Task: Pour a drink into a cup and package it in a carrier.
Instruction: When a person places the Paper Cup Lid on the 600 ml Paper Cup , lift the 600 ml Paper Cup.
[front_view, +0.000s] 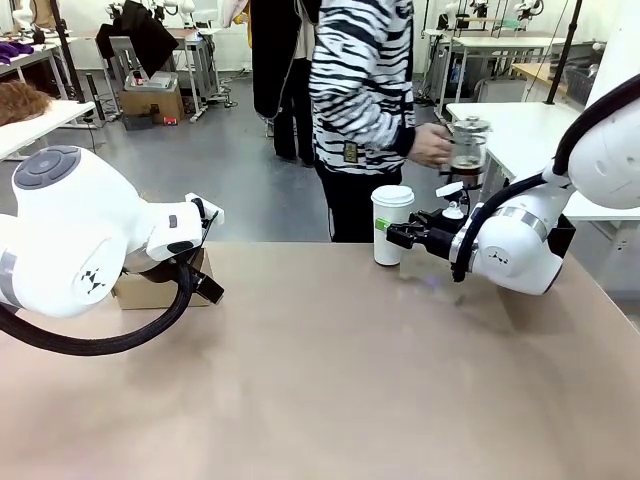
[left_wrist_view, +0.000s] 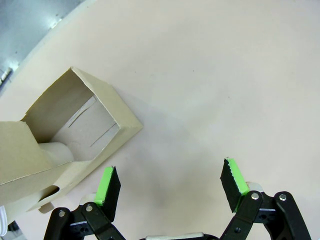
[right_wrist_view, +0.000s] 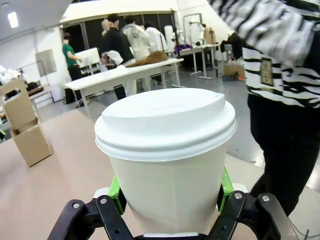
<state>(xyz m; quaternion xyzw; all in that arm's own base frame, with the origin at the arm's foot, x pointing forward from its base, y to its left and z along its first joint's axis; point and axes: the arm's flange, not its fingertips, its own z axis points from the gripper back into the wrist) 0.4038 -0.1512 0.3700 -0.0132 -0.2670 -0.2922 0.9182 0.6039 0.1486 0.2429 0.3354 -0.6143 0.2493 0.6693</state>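
One cup (front_view: 391, 215), lidded, clamped by right gripper (front_view: 396, 234), well apart from carrier (left_wrist_view: 75, 132) | left gripper (left_wrist_view: 170, 181) spread wide, just beside carrier | pouring apparently done, packaging left.

cup (front_view: 392, 228): tall, tapered, plain white paper with a white plastic lid (right_wrist_view: 167, 122) pressed on. It stands upright on the counter (front_view: 330, 380) near the far edge, right of the middle, its middle clamped in the right tool (right_wrist_view: 170, 190).
drink (front_view: 466, 152): dark liquid in a clear glass, metal-framed press pot, held upright in a person's hand (front_view: 432, 147) beyond the counter's far edge, right of the cup and apart from it.
carrier (left_wrist_view: 107, 107): brown cardboard box, top open, standing toward the counter's far left corner.
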